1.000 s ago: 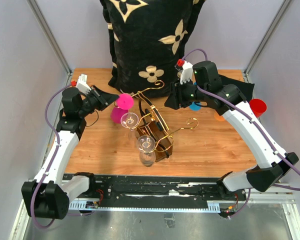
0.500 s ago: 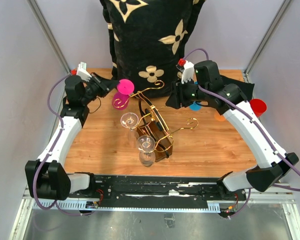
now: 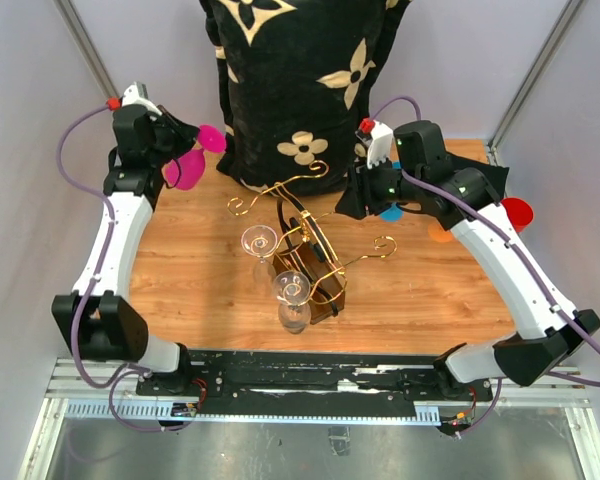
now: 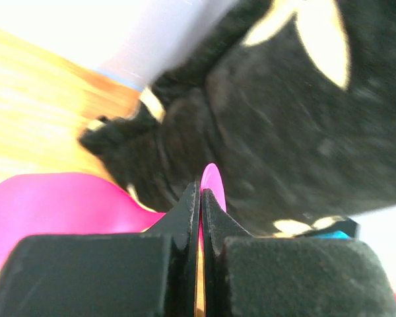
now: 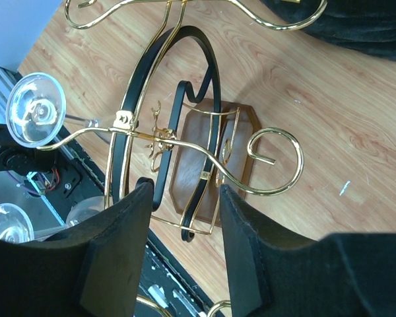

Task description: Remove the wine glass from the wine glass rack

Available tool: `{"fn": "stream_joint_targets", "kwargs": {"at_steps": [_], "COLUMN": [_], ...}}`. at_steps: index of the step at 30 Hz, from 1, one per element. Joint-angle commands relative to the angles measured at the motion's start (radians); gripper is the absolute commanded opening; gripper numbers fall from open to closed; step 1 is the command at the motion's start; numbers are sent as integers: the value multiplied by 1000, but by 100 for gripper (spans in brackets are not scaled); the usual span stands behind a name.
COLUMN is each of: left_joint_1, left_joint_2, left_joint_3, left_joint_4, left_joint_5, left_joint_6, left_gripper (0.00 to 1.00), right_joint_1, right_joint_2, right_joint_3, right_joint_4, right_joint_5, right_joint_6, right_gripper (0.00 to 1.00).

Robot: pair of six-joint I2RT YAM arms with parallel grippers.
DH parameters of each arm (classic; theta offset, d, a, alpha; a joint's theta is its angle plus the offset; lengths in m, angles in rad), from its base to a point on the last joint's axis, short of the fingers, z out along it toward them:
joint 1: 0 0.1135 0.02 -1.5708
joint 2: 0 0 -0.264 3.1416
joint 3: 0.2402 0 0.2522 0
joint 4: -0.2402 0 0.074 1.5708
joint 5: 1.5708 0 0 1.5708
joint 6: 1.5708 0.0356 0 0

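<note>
No legible text or markings

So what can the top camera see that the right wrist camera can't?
Only the top camera: the left gripper holding a bright pink plastic wine glass up at the back left. Only the right wrist camera: the right gripper's open black fingers close up. Both: the gold wire wine glass rack with its dark brown wooden base, two clear wine glasses hanging on it, and the wooden table.
</note>
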Motion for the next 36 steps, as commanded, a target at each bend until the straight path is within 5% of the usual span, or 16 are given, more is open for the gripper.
{"fn": "stream_joint_targets", "kwargs": {"at_steps": [1,14,25,36], "left_joint_1": [4,-70,-67,-68], "left_joint_2": [132,553,650,766], "left_joint_3": [163,359,282,240], "left_joint_4": [-234,-512,-501,-514], "left_joint_5": [-255,-980,-1226,-1180], "left_joint_6": [201,448,557,587], "left_gripper": [1,1,1,1], "right_joint_1": [-14,-15,-18,-20], "right_joint_2": [-29,-50,-81,-97], "right_joint_3": [5,-84,-117,-140], "right_joint_4": [-19,53,74,100], "right_joint_5": [-41,-139,-155,-178], "right_joint_6": [-41,-51,-54,-48], "right_gripper": [47,48,50,50]}}
